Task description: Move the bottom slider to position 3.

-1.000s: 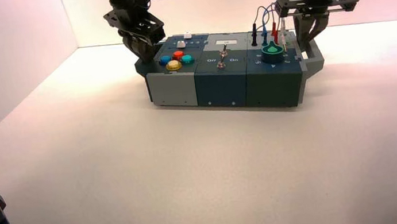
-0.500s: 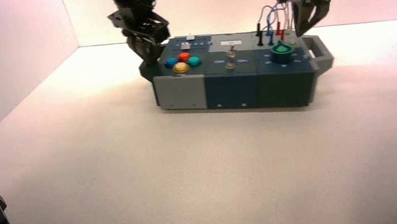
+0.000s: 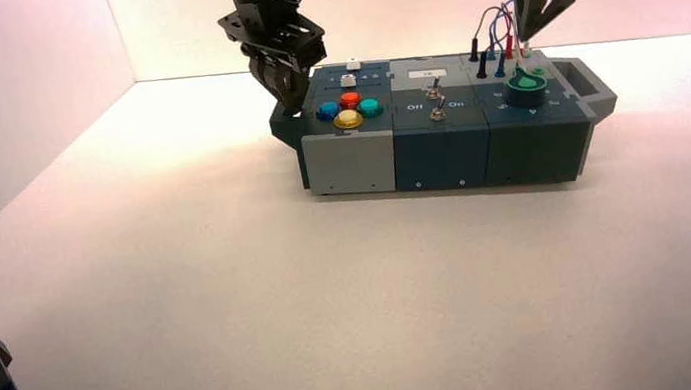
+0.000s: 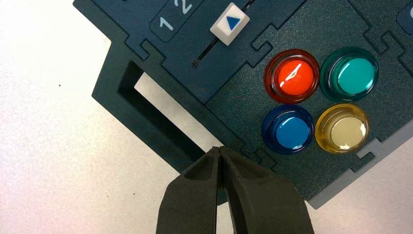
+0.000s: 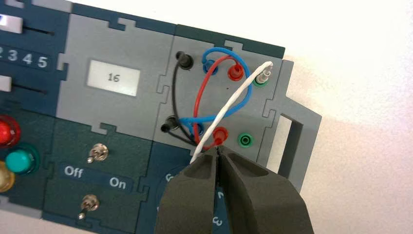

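Note:
The bottom slider's white cap with a blue triangle (image 4: 230,23) sits on its track beside the four round buttons, near the printed 1 and 2. In the high view this cap (image 3: 348,81) lies behind the buttons. The printed scale mark 3 (image 5: 12,57) shows in the right wrist view, between the two slider tracks. My left gripper (image 4: 220,148) is shut and empty, its tips over the box's left-end handle (image 4: 146,105), short of the slider. It also shows in the high view (image 3: 290,89). My right gripper (image 3: 538,20) is shut and empty above the wires.
The box (image 3: 436,148) stands far centre-right on the white table. It bears red, green, blue and yellow buttons (image 4: 316,100), two toggle switches (image 5: 97,153), a small display reading 16 (image 5: 113,77), plugged wires (image 5: 214,97) and a green dial (image 3: 529,85).
The box has shifted to the right on the table. My left gripper has moved right with it at its left end. My right gripper has moved right and higher.

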Tool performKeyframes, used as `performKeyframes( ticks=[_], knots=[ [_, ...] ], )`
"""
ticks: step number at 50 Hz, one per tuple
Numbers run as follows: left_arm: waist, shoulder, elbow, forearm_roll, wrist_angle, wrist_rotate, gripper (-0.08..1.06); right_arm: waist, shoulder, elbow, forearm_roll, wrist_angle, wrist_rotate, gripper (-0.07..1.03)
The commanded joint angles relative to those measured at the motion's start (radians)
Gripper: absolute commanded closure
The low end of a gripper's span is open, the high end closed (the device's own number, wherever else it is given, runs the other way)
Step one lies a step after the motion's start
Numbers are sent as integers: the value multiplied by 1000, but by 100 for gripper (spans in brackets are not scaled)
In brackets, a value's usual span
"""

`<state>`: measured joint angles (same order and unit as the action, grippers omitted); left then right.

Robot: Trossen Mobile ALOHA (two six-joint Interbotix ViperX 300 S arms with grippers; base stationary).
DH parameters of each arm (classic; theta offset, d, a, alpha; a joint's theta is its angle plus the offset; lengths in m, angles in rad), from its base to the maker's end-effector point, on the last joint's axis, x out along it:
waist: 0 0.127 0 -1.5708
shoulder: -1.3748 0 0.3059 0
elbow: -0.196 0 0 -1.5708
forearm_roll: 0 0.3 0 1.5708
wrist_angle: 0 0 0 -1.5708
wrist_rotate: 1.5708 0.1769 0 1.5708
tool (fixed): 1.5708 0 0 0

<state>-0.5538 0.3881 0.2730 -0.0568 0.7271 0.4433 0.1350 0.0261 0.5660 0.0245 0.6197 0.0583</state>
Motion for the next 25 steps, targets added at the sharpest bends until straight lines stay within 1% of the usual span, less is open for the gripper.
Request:
performKeyframes(
  ticks=[1,6,10,22,25],
  knots=[
    [-9,-37,-18,-2,-5,6,101,3,-52,-9,2,-2,-2,98],
    [-3,-44,-17,5,-5,6,101,3,-63,-8,2,3,-2,98],
    [3,-55,-18,3,-5,6,101,3,-64,-5,0,5,-3,98],
    [25,-94,-8,23,2,6,101,3,-71,11,0,3,-2,98],
    [32,-101,-2,23,5,6,101,3,-77,15,0,3,-2,98]
  ],
)
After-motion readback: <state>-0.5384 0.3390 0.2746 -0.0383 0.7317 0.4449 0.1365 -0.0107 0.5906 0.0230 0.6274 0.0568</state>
